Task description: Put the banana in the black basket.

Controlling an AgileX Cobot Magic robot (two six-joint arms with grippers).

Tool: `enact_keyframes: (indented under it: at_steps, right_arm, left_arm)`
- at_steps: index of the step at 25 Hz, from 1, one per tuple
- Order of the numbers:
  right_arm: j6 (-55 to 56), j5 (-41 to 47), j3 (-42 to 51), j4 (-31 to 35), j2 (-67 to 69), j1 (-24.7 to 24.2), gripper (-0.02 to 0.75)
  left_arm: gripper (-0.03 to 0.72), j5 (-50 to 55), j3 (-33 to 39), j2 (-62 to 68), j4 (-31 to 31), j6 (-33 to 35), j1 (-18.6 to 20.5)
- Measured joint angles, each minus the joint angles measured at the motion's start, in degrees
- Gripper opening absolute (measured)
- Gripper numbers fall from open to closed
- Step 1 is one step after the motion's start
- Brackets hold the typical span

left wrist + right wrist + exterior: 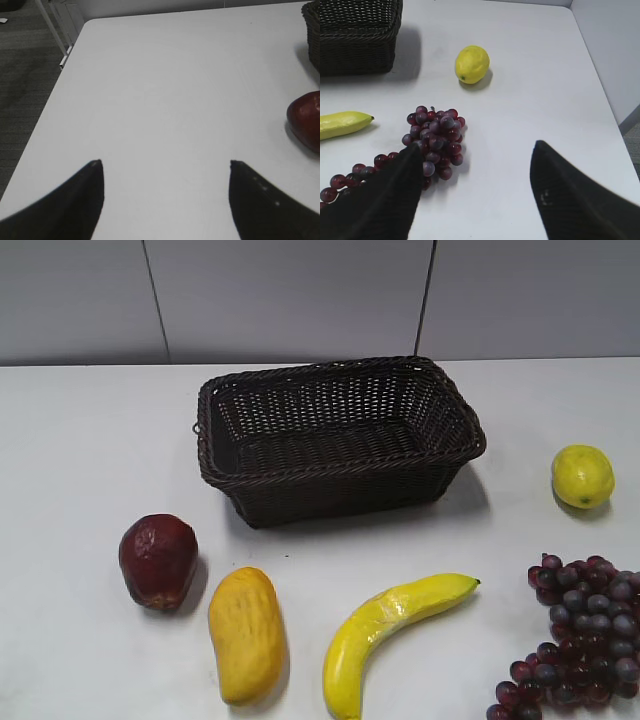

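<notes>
Glossy curved banana (385, 630), woven wicker black basket (340, 435), white table (90, 440)

The curved, glossy yellow banana (392, 628) lies flat on the bench (80, 440), apart from the empty dark woven black basket (340, 438) behind it.

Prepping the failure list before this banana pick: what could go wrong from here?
1. The mango-like fruit lies close beside the banana, also yellow; a grasp could take it instead.
2. The grapes sit between the open right gripper and the banana; reaching across may drag them.
3. The banana looks glossy and curved, so it might slip or catch the black basket rim.
</notes>
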Motion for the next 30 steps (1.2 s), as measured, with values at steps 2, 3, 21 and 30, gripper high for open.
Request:
enact_keyframes:
  at_steps: [2, 3, 21, 30]
  right_arm:
    - [0.00, 0.00, 0.00, 0.00, 0.00, 0.00, 0.512]
    - [0.00, 0.00, 0.00, 0.00, 0.00, 0.00, 0.512]
    - [0.00, 0.05, 0.00, 0.00, 0.00, 0.00, 0.512]
    - [0.00, 0.11, 0.00, 0.00, 0.00, 0.00, 0.512]
  left_arm:
    - [0.578, 0.00, 0.00, 0.00, 0.00, 0.00, 0.00]
    - [0.578, 0.00, 0.00, 0.00, 0.00, 0.00, 0.00]
    - [0.578, 0.00, 0.00, 0.00, 0.00, 0.00, 0.00]
    - [0.578, 0.00, 0.00, 0.00, 0.00, 0.00, 0.00]
